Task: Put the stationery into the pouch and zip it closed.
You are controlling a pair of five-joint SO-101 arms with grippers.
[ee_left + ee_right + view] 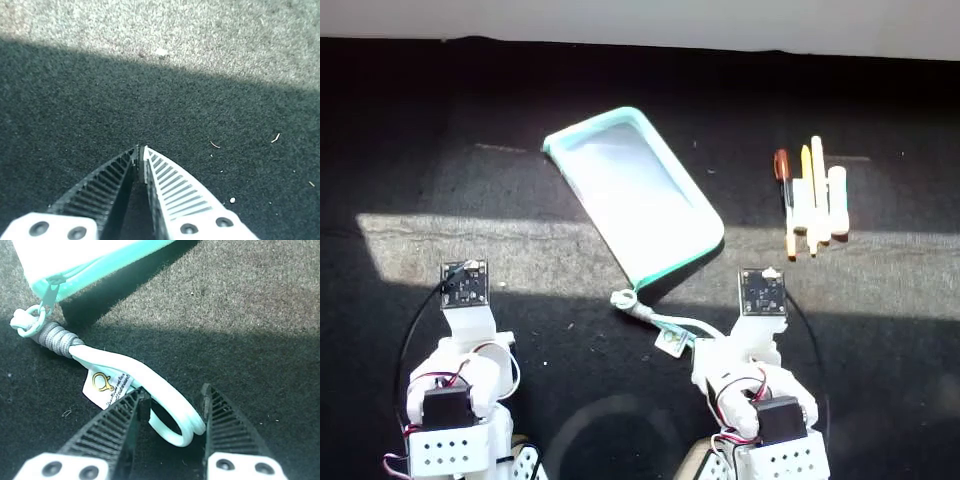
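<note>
Worktop: covered in dark napped cloth, crossed from side to side by a sunlit band. Pale wall along the far edge.

Pouch: white with teal trim, lies flat and diagonal mid-worktop, partly in the sun. Cannot tell contents, nor whether zipped. Teal zip pull at its near corner, joined to a pale strap carrying a white tag.

Pens: bunched side by side toward the far right corner, outside the pouch and well apart from it.

Left gripper: fingers closed, tips touching, nothing held; sits over bare shaded cloth by the near left corner.

Right gripper: fingers spread, strap loop end between them, not clamped.
</note>
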